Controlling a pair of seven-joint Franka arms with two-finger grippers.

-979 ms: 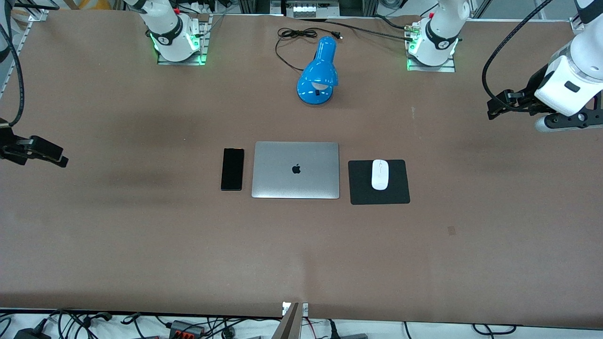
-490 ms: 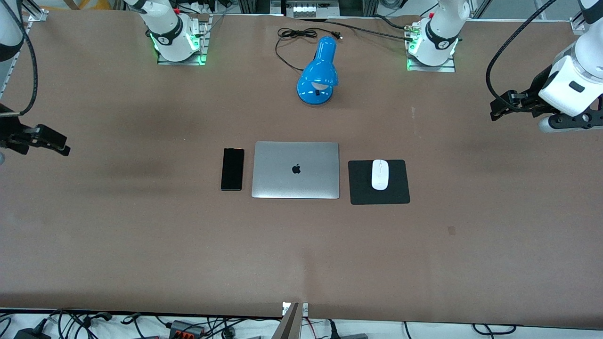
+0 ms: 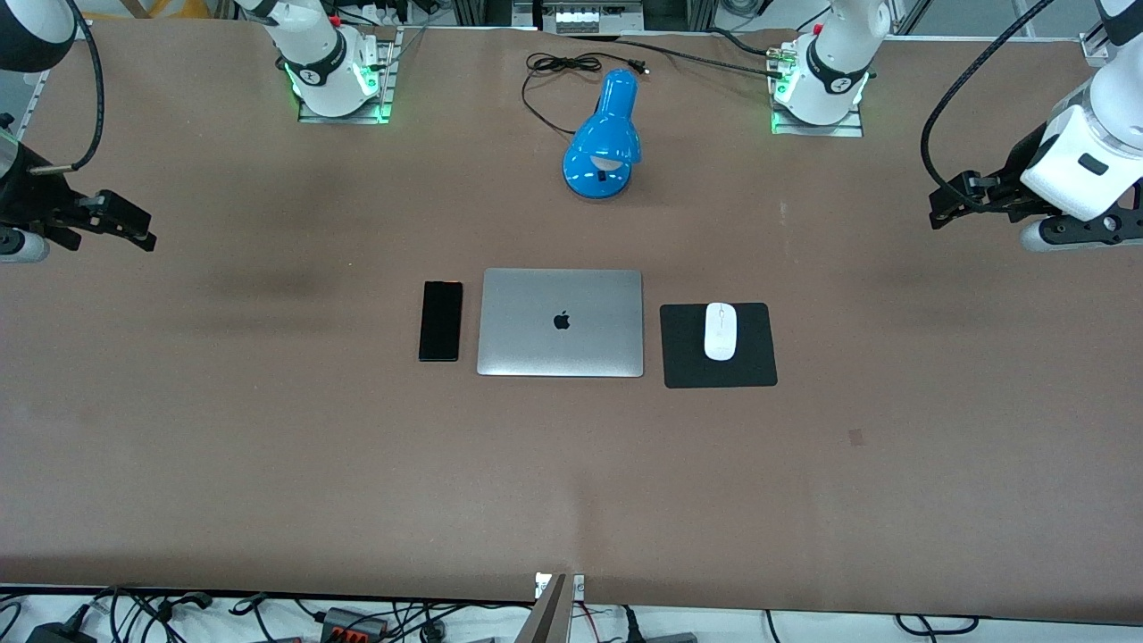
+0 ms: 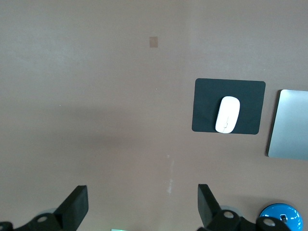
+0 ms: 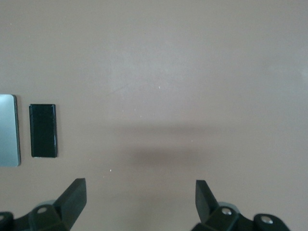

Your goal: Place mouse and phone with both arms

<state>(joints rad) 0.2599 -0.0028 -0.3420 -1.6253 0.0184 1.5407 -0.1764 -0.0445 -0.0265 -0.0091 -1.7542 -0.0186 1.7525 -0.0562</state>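
Note:
The white mouse (image 3: 720, 330) lies on a square black pad (image 3: 759, 357), beside the closed silver laptop (image 3: 561, 321), toward the left arm's end. The black phone (image 3: 440, 321) lies flat beside the laptop, toward the right arm's end. My left gripper (image 3: 939, 205) is open and empty, up over bare table at the left arm's end. Its wrist view shows the mouse (image 4: 227, 114) and pad (image 4: 204, 106) well apart from the gripper (image 4: 143, 198). My right gripper (image 3: 136, 229) is open and empty over bare table at the right arm's end. Its wrist view shows the phone (image 5: 43, 130) apart from the gripper (image 5: 139, 190).
A blue desk lamp (image 3: 604, 138) with a black cord stands on the brown table (image 3: 571, 482), farther from the front camera than the laptop. The two arm bases (image 3: 335, 71) (image 3: 817, 85) stand along the table's robot side.
My right gripper has moved up in the front view, toward the robots' side of the table. My left gripper held almost still. Mouse and phone have not moved.

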